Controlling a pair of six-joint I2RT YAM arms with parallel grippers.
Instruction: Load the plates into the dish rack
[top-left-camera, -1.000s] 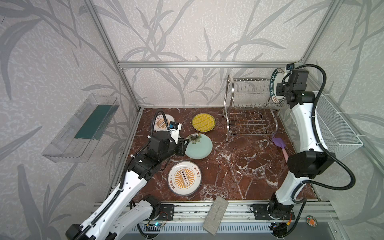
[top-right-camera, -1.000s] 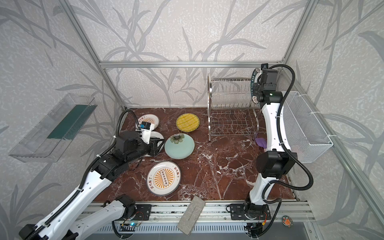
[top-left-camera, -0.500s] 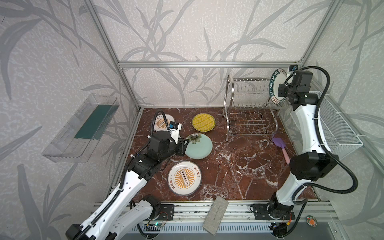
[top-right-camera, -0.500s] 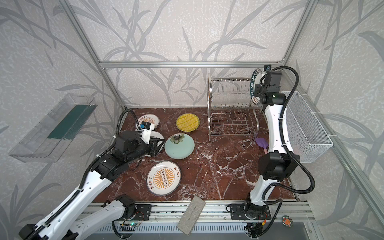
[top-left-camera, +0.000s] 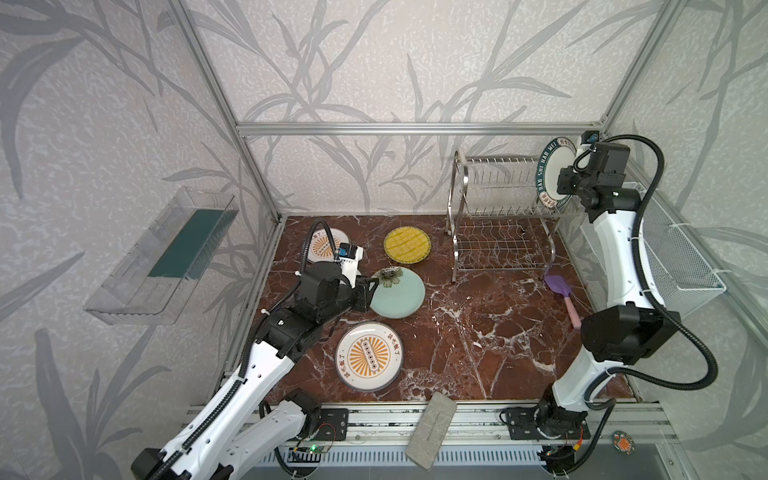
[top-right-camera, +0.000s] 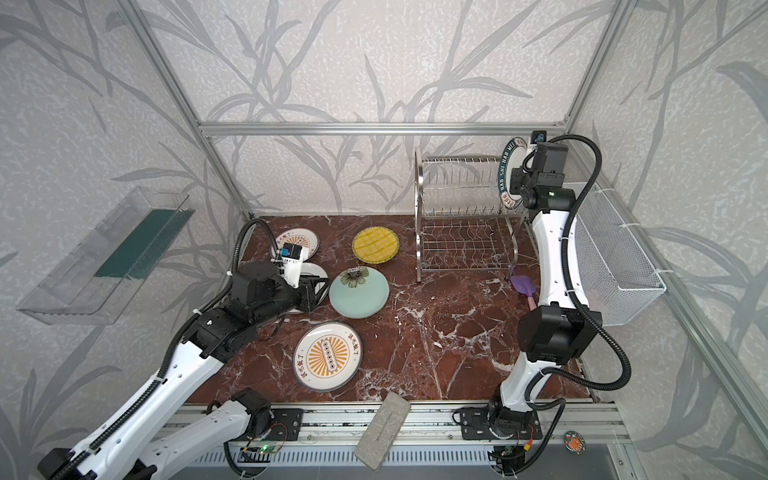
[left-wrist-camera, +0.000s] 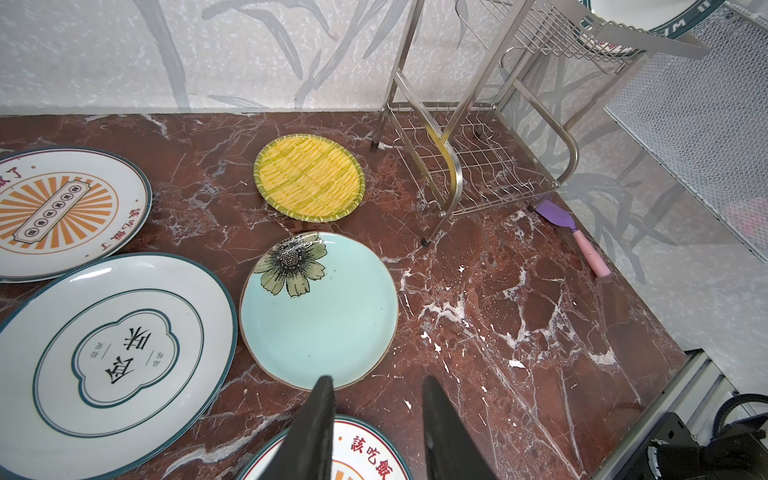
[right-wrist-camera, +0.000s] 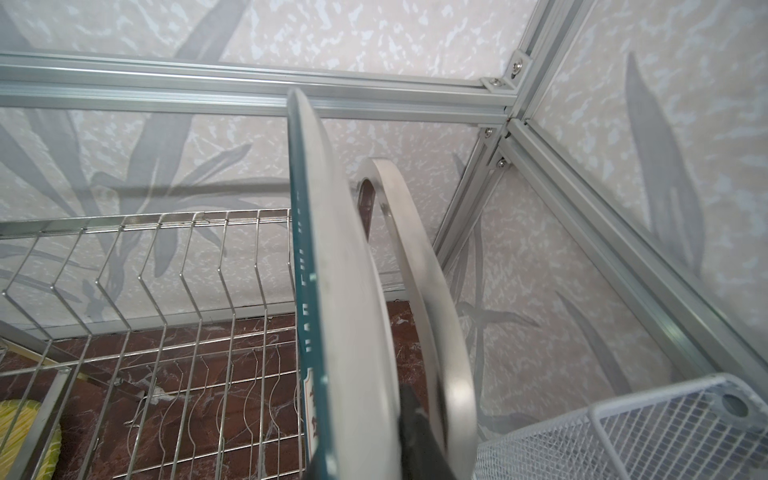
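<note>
Teal-rimmed plate (top-left-camera: 550, 174) upright at upper-tier end of the dish rack (top-left-camera: 500, 215)

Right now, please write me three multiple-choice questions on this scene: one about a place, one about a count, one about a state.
1. Where is the teal-rimmed plate? A) lying flat B) upright at the dish rack's upper tier C) in the mesh basket
2. How many plates lie flat on the table? A) three B) five C) six
3. The left gripper is: A) open B) shut on a plate C) out of view
Answers: 1 B, it stands on edge there. 2 B: two sunburst, ringed, yellow, mint. 3 A, jaws apart, nothing between.
</note>
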